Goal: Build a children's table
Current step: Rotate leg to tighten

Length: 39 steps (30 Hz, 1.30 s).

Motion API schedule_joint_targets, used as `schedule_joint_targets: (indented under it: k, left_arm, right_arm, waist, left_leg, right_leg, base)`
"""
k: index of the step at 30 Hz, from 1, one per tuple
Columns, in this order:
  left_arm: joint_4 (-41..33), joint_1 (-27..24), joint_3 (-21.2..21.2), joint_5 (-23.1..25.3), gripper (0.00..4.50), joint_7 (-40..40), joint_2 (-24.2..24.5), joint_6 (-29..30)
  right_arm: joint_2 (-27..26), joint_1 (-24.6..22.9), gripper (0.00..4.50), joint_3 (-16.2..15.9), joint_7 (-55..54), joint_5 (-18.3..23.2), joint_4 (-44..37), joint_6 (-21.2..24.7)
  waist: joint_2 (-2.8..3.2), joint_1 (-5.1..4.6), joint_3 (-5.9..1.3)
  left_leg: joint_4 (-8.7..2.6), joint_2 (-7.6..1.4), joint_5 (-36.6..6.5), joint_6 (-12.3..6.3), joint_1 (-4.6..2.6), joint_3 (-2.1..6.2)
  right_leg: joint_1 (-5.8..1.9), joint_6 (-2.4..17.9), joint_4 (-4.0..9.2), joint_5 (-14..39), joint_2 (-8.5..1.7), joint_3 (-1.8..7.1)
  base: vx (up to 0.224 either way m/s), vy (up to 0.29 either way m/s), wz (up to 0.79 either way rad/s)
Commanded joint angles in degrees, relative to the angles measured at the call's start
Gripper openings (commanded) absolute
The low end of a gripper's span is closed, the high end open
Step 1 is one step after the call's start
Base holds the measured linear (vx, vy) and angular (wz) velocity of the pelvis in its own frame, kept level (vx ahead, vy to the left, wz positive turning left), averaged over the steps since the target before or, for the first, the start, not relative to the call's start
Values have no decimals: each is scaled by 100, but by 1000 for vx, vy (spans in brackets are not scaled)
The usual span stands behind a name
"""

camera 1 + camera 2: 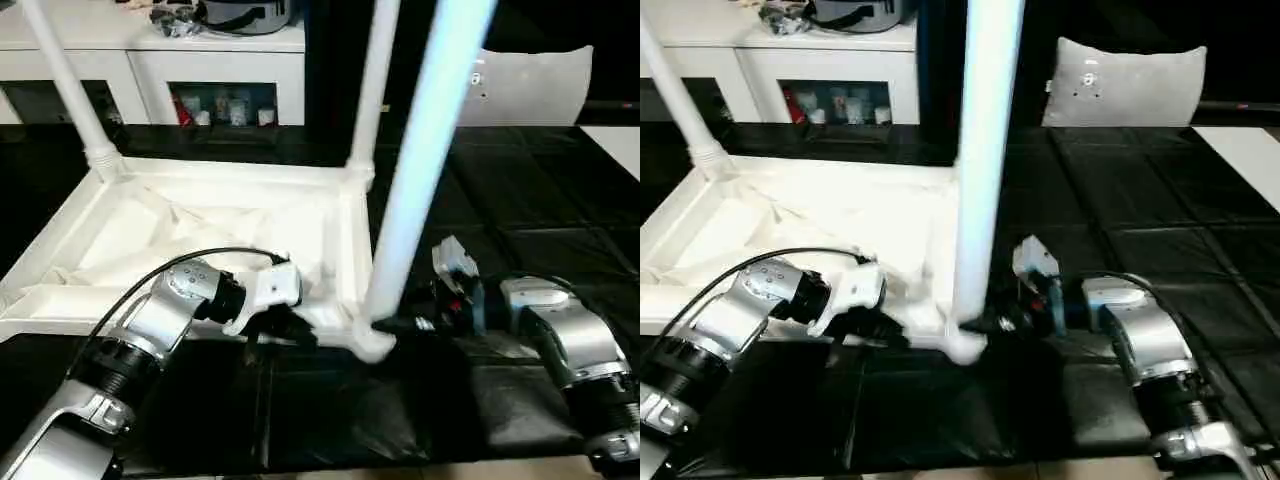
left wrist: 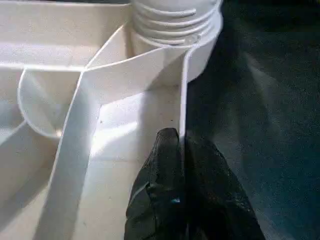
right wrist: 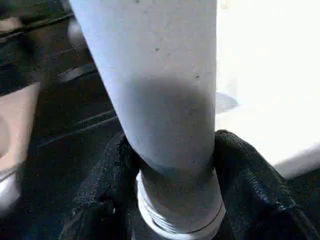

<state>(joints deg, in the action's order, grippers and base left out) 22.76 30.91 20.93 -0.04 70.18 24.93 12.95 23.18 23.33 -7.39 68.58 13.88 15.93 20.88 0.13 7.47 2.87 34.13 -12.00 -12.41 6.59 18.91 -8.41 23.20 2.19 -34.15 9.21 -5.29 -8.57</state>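
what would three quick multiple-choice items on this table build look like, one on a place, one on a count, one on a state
1. Where does the right gripper grasp?
A. the base of the near white tubular leg, at the corner socket
B. the grey cushion
C. the black floor mat

2. How many legs stand in the upturned white plastic ribbed tabletop?
A. one
B. three
C. five

3. How does the left gripper stand?
A. wide open above the tabletop
B. shut on the tabletop's rim
C. holding a cable

Answers: 1 A, its fingers flank the leg's base in the right wrist view. 2 B, three legs rise in the left eye view. 3 B, its fingers pinch the thin wall in the left wrist view.
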Motion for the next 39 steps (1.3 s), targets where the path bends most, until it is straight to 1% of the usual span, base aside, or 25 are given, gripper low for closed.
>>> schedule_joint_targets:
  k: [1,2,3,4,6,7,10,13,14,16,17,20,22,24,26,27,28,29,30,32,33,35,36,38,39]
  left_arm:
    - [-374,55,-89,-151,0,-541,-450,364]
    - [-419,65,-147,-132,0,-821,-603,577]
    - [-444,86,-228,-92,0,-1198,-813,806]
    - [-443,105,-271,-64,0,-1386,-919,908]
    - [-410,142,-325,-12,0,-1644,-1062,996]
    - [-361,199,-475,91,0,-2192,-1369,1162]
    - [-299,242,-613,134,0,-2747,-1707,1273]
    - [-468,191,-572,172,0,-2960,-1851,1413]
    - [-482,185,-559,194,0,-2950,-1837,1406]
    - [-519,163,-528,247,0,-2888,-1775,1368]
    - [-560,142,-522,288,0,-2868,-1721,1362]
    - [-598,110,-499,288,0,-2715,-1561,1279]
    - [-594,87,-457,259,0,-2525,-1396,1119]
    - [-612,66,-431,221,0,-2414,-1304,1075]
    - [-708,-53,-354,79,0,-1792,-1017,864]
    - [-716,-72,-328,69,0,-1664,-955,784]
    - [-715,-83,-308,67,0,-1577,-910,720]
    - [-723,-99,-283,54,0,-1475,-859,671]
    - [-729,-109,-267,42,0,-1408,-824,645]
    - [-773,-162,-200,-27,0,-1084,-659,524]
    - [-799,-192,-153,-81,0,-858,-553,429]
    - [-820,-234,-39,-130,0,-445,-329,168]
    - [-820,-234,-39,-130,0,-445,-329,168]
    - [-739,-249,145,-100,0,128,17,-197]
    - [-737,-248,148,-100,0,137,22,-203]
  right_arm:
    - [-410,120,193,-118,-749,-92,61,266]
    - [-625,189,193,7,-1163,-109,129,342]
    - [-869,272,193,118,-1693,-204,218,389]
    - [-963,306,193,143,-1957,-291,253,416]
    - [-1079,353,193,172,-2285,-405,316,414]
    - [-1350,420,193,265,-2944,-517,365,507]
    - [-1620,514,193,333,-3663,-735,509,428]
    - [-1828,531,193,453,-3882,-722,593,194]
    - [-1838,533,247,473,-3876,-709,591,166]
    - [-1853,535,247,535,-3836,-660,571,99]
    - [-1848,529,269,566,-3797,-619,528,78]
    - [-1726,514,287,570,-3533,-521,454,2]
    - [-1536,513,299,587,-3297,-467,439,-43]
    - [-1425,517,332,608,-3148,-421,454,-59]
    - [-997,445,345,639,-2350,-184,349,3]
    - [-903,423,345,624,-2144,-137,316,-8]
    - [-835,407,370,607,-1989,-106,294,-24]
    - [-750,380,377,571,-1817,-86,255,-52]
    - [-698,364,379,549,-1705,-77,234,-74]
    - [-412,285,397,396,-1244,-133,168,-262]
    - [-255,249,397,316,-981,-142,147,-360]
    - [-5,212,397,201,-512,-113,143,-533]
    - [-5,212,397,201,-512,-113,143,-533]
    - [277,162,397,66,363,82,141,-712]
    - [281,161,397,64,379,85,141,-713]
  waist:
    - [-29,-56,-362]
    - [-30,-85,-365]
    - [-8,-152,-369]
    - [-9,-207,-371]
    - [-16,-263,-377]
    - [-25,-300,-380]
    - [-22,-303,-402]
    - [-29,-300,-427]
    - [-23,-296,-436]
    - [-12,-297,-434]
    - [-4,-306,-431]
    - [8,-312,-432]
    - [7,-312,-443]
    - [10,-315,-455]
    - [25,-301,-452]
    - [24,-287,-451]
    - [27,-279,-451]
    - [30,-262,-442]
    - [30,-240,-441]
    - [53,-179,-426]
    - [44,-154,-417]
    - [55,-98,-420]
    - [55,-98,-420]
    - [38,-57,-418]
    - [23,-35,-414]
  left_leg:
    - [-387,-54,-757,-161,87,-64]
    - [-386,-51,-778,-150,87,-53]
    - [-392,-61,-786,-122,115,-37]
    - [-384,-58,-819,-104,95,-33]
    - [-371,-36,-788,-151,112,-39]
    - [-368,-33,-698,-180,121,-48]
    - [-361,-27,-564,-232,119,-47]
    - [-360,-44,-240,-386,152,-48]
    - [-355,-51,-150,-431,155,-47]
    - [-355,-62,-100,-471,156,-44]
    - [-357,-73,-105,-492,151,-42]
    - [-354,-69,-193,-508,152,-45]
    - [-348,-70,-190,-532,161,-38]
    - [-323,-69,-12,-606,181,-43]
    - [-322,-82,-72,-671,167,-44]
    - [-313,-75,-110,-711,165,-48]
    - [-313,-94,-112,-722,171,-47]
    - [-313,-101,-108,-736,164,-55]
    - [-314,-100,-131,-729,158,-52]
    - [-326,-105,-367,-624,136,-58]
    - [-334,-113,-445,-588,128,-60]
    - [-338,-133,-465,-524,123,-59]
    - [-338,-133,-465,-524,123,-59]
    - [-340,-133,-547,-540,119,-61]
    - [-341,-135,-564,-578,128,-60]
  right_leg:
    - [-379,289,564,2694,-343,292]
    - [-382,259,571,2718,-347,283]
    - [-396,257,563,2654,-342,277]
    - [-376,271,569,2617,-334,265]
    - [-387,274,579,2578,-335,269]
    - [-384,316,557,2436,-316,286]
    - [-391,379,542,2272,-328,290]
    - [-410,559,446,1641,-325,330]
    - [-415,623,416,1454,-324,337]
    - [-415,692,399,1314,-322,344]
    - [-416,792,379,1145,-323,354]
    - [-426,832,383,1147,-334,358]
    - [-437,857,365,1059,-335,359]
    - [-434,966,317,738,-329,373]
    - [-427,1027,319,729,-331,367]
    - [-427,1041,328,746,-330,361]
    - [-429,1056,312,717,-339,373]
    - [-399,1088,318,714,-329,375]
    - [-401,1084,326,764,-331,368]
    - [-391,992,369,1144,-344,358]
    - [-388,941,387,1273,-346,363]
    - [-378,933,376,1263,-347,377]
    - [-378,933,376,1263,-347,377]
    - [-377,939,373,1284,-342,377]
    - [-383,927,367,1313,-339,373]
  base:
    - [0,0,0]
    - [0,0,0]
    - [0,0,0]
    - [0,0,0]
    - [0,0,0]
    - [0,0,0]
    - [0,0,0]
    - [0,0,0]
    - [0,0,0]
    - [0,0,0]
    - [0,0,0]
    - [0,0,0]
    - [0,0,0]
    - [0,0,0]
    - [0,0,0]
    - [0,0,0]
    - [0,0,0]
    - [0,0,0]
    - [0,0,0]
    - [0,0,0]
    - [0,0,0]
    - [0,0,0]
    - [0,0,0]
    - [0,0,0]
    - [0,0,0]
